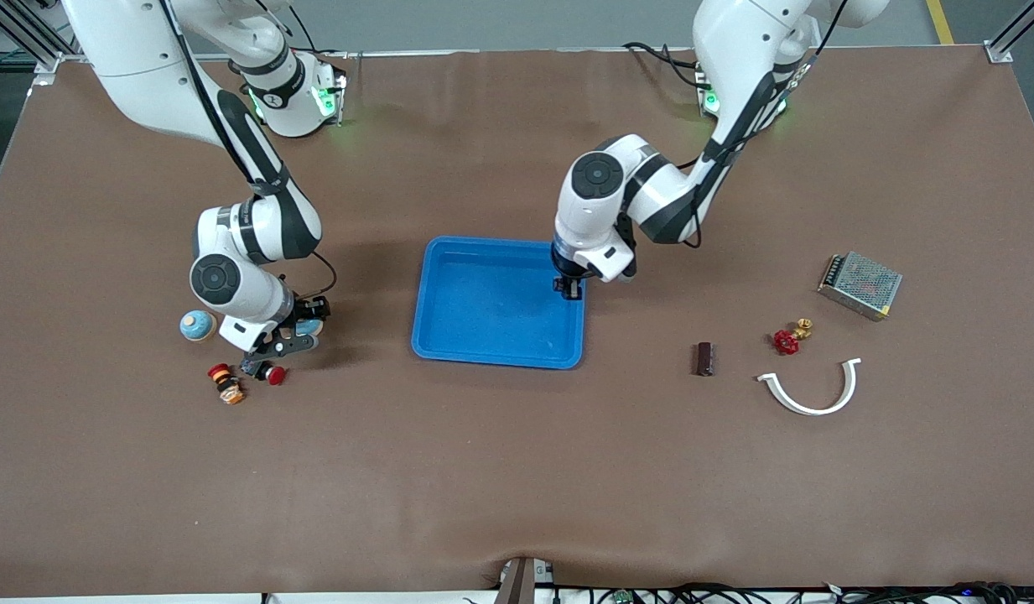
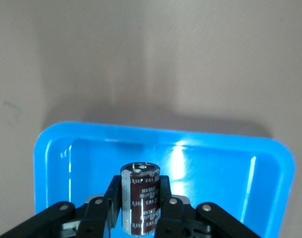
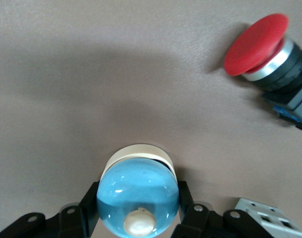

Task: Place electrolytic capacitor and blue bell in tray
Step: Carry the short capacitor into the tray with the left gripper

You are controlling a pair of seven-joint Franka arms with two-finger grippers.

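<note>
My left gripper (image 1: 571, 289) is shut on the electrolytic capacitor (image 2: 140, 198), a dark brown cylinder with a grey stripe. It holds the capacitor upright over the bright blue tray (image 1: 483, 310), near the tray's rim toward the left arm's end. The tray fills the lower half of the left wrist view (image 2: 215, 163). My right gripper (image 1: 307, 325) is shut on the blue bell (image 3: 137, 196), a shiny blue dome with a white button and a cream base, low over the table at the right arm's end. The bell shows as a light blue spot between the fingers in the front view (image 1: 309, 327).
A second blue dome with a tan base (image 1: 198, 325) sits beside the right arm. A red push button (image 1: 273, 375) (image 3: 257, 44) and an orange-red button (image 1: 227, 384) lie close by. Toward the left arm's end lie a dark block (image 1: 705, 358), a red valve (image 1: 787, 340), a white curved clip (image 1: 814, 394) and a metal mesh box (image 1: 860, 285).
</note>
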